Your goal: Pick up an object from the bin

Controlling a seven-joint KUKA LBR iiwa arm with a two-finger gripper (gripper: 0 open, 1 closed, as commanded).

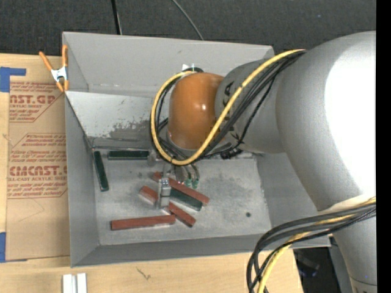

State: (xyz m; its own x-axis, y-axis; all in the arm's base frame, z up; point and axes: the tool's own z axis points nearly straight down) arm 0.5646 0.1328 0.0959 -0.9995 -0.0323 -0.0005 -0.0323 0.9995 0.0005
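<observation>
My fingers (164, 191) sit low among the red and green bars (186, 200) heaped just beside them. Whether they're spread or pinching, I cannot tell. Nothing looks lifted yet, so the grasp and raise remain.

Bulky silver-grey arm (342, 115) with glossy orange wrist cover (192, 112), looped by yellow and black cables (160, 127).

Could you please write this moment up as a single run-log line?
tool: down at central heap of short red and green bars | long red bar: lies apart, untouched | grasp: cannot tell
</observation>
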